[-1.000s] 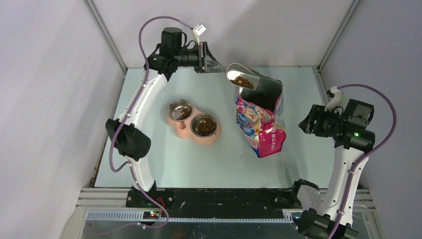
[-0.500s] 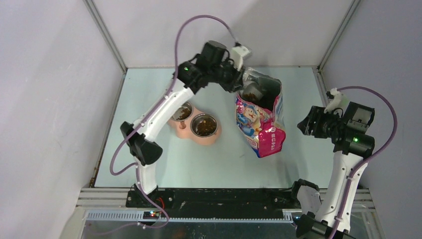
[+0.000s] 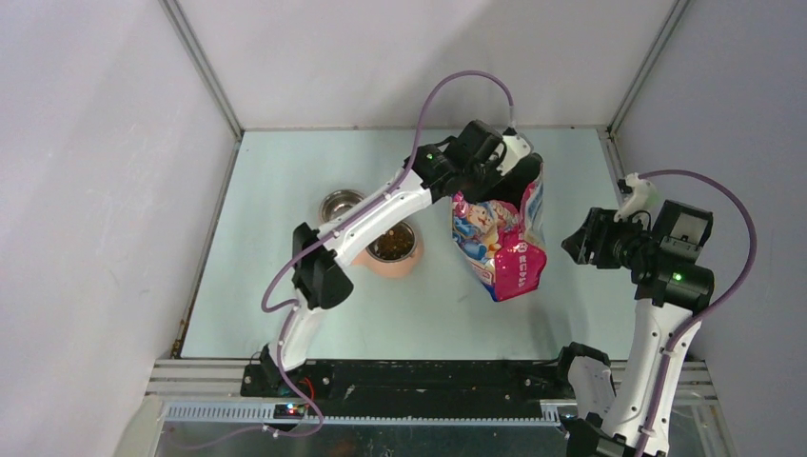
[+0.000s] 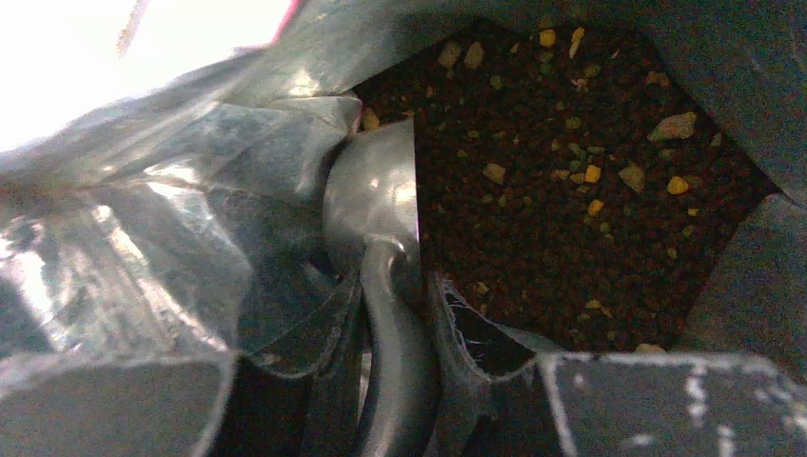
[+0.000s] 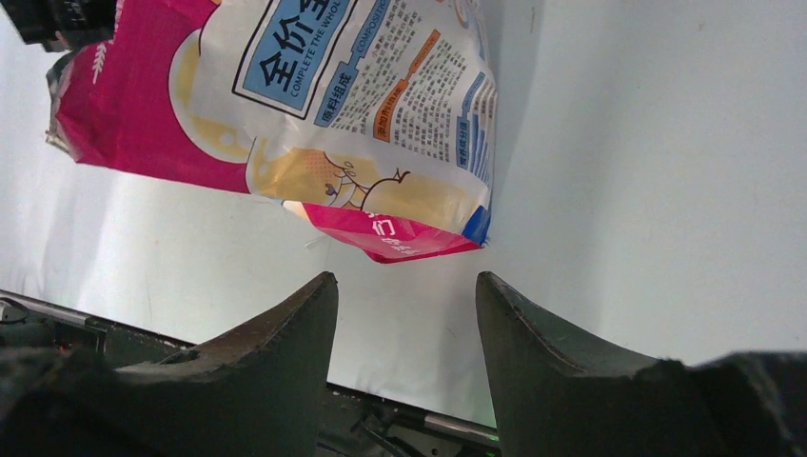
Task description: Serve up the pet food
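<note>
We are scooping: our left pincer, clamped on the grey metal scoop, sits inside the blue-pink printed bag, with the dark-brown kibble pellets just ahead of it. The right pincer gapes empty. Next, we judge: lift level toward the pink 2-bowl feeder.

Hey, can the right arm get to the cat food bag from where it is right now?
Probably yes. The right tool stands open facing the bag across bare table, nothing between them. The left tool, holding the scoop inside the bag's mouth, is at the far end.
</note>
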You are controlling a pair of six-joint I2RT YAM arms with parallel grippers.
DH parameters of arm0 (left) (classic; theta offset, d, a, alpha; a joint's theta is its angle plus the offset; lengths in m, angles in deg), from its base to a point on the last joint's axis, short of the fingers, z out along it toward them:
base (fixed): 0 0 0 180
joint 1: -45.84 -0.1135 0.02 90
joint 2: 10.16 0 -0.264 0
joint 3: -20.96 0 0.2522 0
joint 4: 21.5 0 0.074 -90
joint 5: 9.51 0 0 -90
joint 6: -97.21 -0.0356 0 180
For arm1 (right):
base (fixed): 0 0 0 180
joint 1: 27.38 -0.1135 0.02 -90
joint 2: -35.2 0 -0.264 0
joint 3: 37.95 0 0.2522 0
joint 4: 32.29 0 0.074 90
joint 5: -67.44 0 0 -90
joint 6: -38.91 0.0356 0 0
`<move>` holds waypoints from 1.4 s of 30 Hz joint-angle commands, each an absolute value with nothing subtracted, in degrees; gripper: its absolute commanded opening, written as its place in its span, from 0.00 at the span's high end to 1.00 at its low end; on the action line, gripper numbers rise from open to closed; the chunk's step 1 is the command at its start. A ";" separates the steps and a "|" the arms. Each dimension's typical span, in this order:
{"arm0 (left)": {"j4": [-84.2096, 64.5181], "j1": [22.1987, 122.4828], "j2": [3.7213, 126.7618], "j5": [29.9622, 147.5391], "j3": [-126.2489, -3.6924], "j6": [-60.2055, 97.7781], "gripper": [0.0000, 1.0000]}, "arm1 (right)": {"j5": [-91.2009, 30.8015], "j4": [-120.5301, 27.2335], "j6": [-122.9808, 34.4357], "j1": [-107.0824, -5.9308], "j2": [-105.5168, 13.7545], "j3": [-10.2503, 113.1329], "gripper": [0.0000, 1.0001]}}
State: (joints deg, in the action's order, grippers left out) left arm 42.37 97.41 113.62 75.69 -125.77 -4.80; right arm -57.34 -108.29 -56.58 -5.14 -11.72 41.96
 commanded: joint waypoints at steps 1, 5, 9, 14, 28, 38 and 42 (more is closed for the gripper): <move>45.34 96.82 116.22 74.62 -127.73 -5.00 1.00 | -58.49 -109.49 -58.36 -5.64 -11.20 41.97 0.41; 48.13 96.86 115.84 84.88 -126.43 -1.73 1.00 | -57.88 -110.49 -59.87 -5.67 -11.04 41.90 0.41; 48.76 95.76 113.96 97.27 -123.90 3.56 1.00 | -57.72 -110.90 -60.96 -5.67 -10.49 41.90 0.41; 46.00 94.29 110.71 105.65 -121.64 10.77 1.00 | -57.98 -111.05 -61.44 -5.71 -10.64 41.90 0.40; 37.54 85.57 105.37 124.34 -116.31 25.98 1.00 | -57.39 -110.46 -60.48 -6.12 -11.98 41.91 0.40; 30.72 78.50 102.37 129.77 -113.95 35.03 1.00 | -54.05 -109.68 -60.18 -8.24 -14.01 43.78 0.40; 26.53 75.86 100.65 133.08 -111.42 40.16 1.00 | -53.49 -109.13 -60.44 -8.39 -15.28 44.00 0.40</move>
State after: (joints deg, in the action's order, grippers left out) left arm 31.85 79.51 107.46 126.31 -112.52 32.97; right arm -54.94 -111.15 -60.58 -8.09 -14.54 41.87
